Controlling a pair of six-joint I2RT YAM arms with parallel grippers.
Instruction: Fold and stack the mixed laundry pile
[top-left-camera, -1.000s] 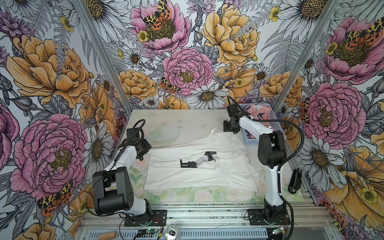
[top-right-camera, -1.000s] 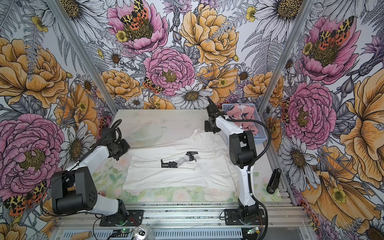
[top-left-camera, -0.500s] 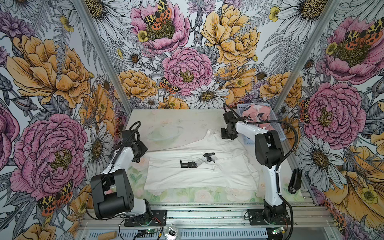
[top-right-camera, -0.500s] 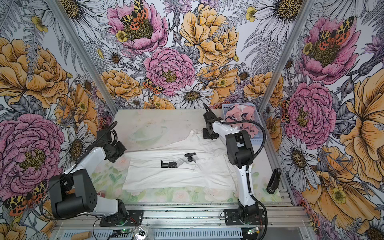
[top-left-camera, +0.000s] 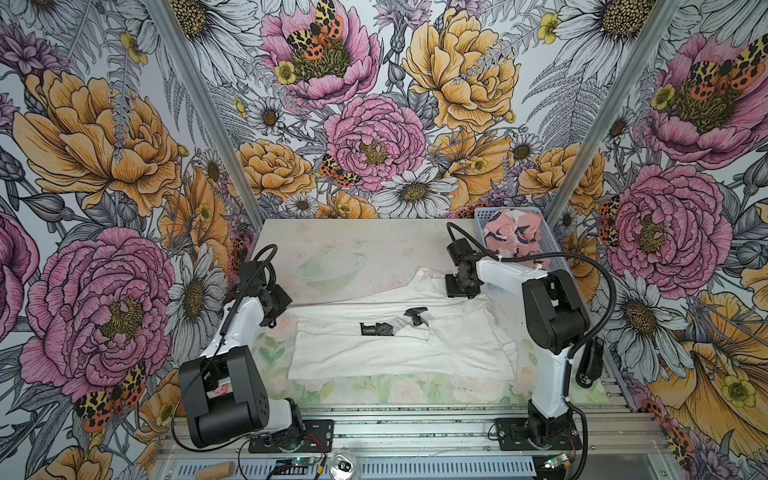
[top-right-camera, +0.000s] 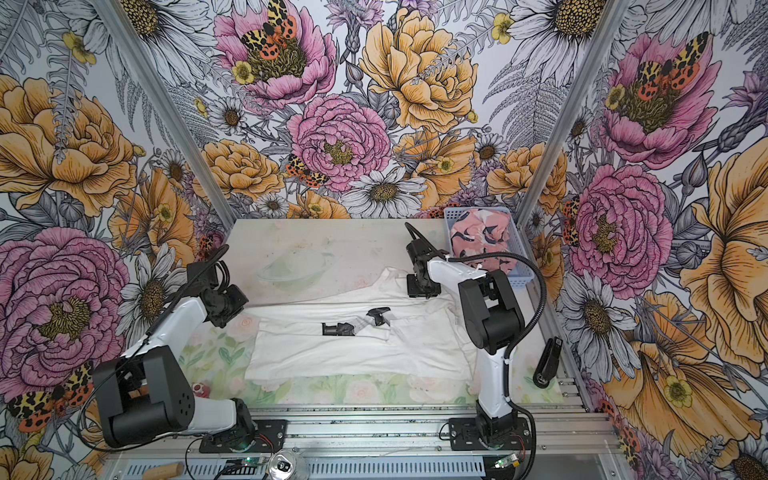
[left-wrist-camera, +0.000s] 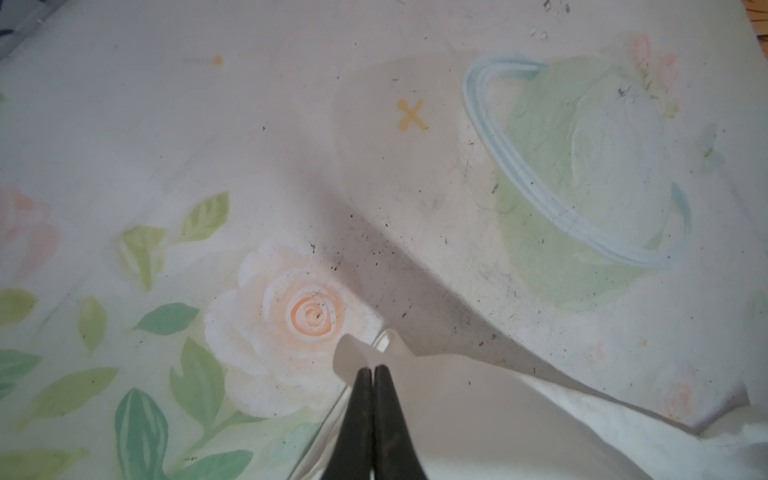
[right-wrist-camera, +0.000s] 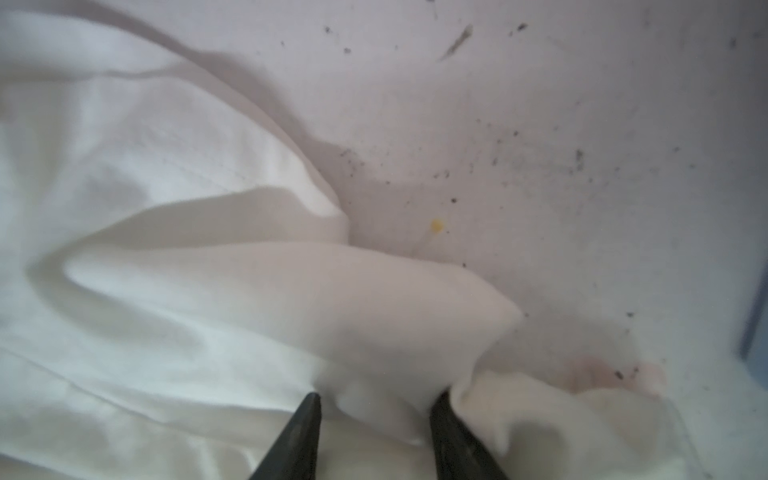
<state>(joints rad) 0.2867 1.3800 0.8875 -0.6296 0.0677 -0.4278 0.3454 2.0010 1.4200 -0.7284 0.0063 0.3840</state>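
Note:
The large white garment (top-left-camera: 395, 353) (top-right-camera: 353, 353) lies spread across the middle of the table, its black-grey graphic (top-left-camera: 376, 329) facing up. My left gripper (top-left-camera: 270, 321) (top-right-camera: 220, 322) is at the garment's far left corner. In the left wrist view the left gripper (left-wrist-camera: 372, 368) is shut on that thin white corner (left-wrist-camera: 457, 399). My right gripper (top-left-camera: 457, 291) (top-right-camera: 419, 291) is low over the garment's far right part. In the right wrist view the right gripper (right-wrist-camera: 376, 399) has its jaws partly apart, open around loose white cloth (right-wrist-camera: 374, 291). The pink garment (top-left-camera: 513, 232) (top-right-camera: 482, 232) sits crumpled in the basket.
The light blue basket (top-left-camera: 479, 224) (top-right-camera: 519, 257) stands at the back right corner, just behind the right arm. A pale printed mat (top-left-camera: 328, 270) covers the table. A black object (top-left-camera: 590, 361) hangs off the right rail. A can (top-left-camera: 343, 465) sits at the front edge.
The right gripper has come nearer and lower onto the white cloth, its jaws narrowing a little. The left gripper has shifted left with the garment's corner.

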